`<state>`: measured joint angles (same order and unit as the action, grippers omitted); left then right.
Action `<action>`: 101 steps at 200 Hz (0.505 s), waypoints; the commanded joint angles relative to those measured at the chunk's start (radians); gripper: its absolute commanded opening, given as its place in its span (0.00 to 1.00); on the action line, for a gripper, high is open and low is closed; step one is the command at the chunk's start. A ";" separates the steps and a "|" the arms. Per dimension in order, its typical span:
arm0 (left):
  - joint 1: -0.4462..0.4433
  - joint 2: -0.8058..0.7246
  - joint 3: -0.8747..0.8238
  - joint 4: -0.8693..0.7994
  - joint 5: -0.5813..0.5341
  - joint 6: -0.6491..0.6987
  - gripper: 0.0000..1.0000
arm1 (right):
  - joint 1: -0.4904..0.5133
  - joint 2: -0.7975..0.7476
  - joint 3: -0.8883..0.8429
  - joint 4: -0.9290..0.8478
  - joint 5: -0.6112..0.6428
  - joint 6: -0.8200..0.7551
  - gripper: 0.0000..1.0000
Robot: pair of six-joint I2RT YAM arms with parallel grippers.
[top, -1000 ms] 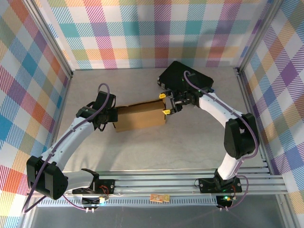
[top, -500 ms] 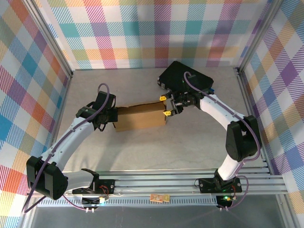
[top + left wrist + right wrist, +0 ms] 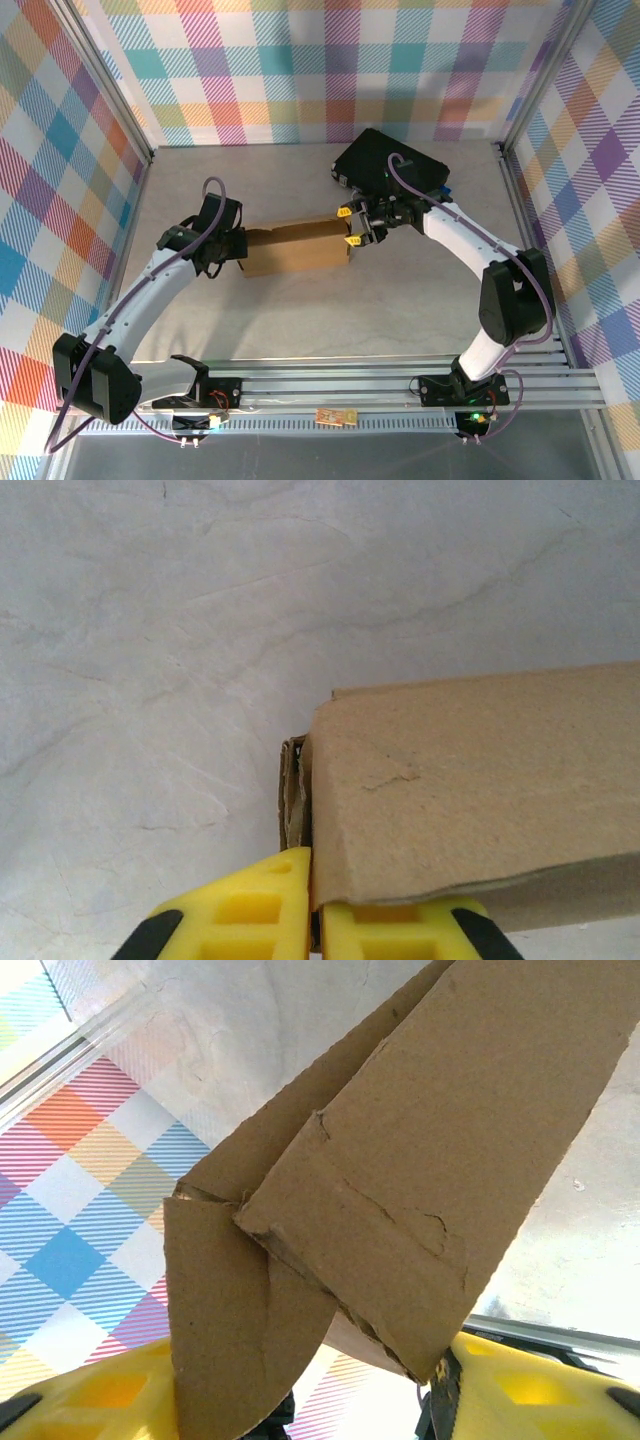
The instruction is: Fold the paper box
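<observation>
The paper box (image 3: 296, 248) is a brown cardboard piece lying lengthwise in the middle of the table. My left gripper (image 3: 238, 246) is at its left end. In the left wrist view the left gripper (image 3: 315, 928) is shut on the edge of the box wall (image 3: 480, 780). My right gripper (image 3: 348, 226) is at the box's right end, its jaws open and standing either side of it. In the right wrist view two loose flaps (image 3: 400, 1160) overlap between the wide-apart yellow fingers (image 3: 530, 1390).
A black hard case (image 3: 392, 165) lies just behind the right gripper, near the back wall. Checked walls and metal rails enclose the grey table (image 3: 300, 320) on three sides. Bare table lies in front of the box.
The right gripper's fingers have drawn closer together around the box's right end, and the wrist has shifted slightly. The left arm and the box have hardly moved.
</observation>
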<state>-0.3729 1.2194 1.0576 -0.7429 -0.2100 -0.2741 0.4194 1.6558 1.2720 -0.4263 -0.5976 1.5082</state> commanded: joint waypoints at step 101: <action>-0.014 -0.098 0.044 -0.119 0.193 -0.229 0.48 | 0.009 0.022 -0.036 -0.086 0.073 -0.017 0.54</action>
<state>-0.3729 1.1576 1.0641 -0.8341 -0.0818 -0.4259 0.4194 1.6539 1.2701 -0.4267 -0.5865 1.5028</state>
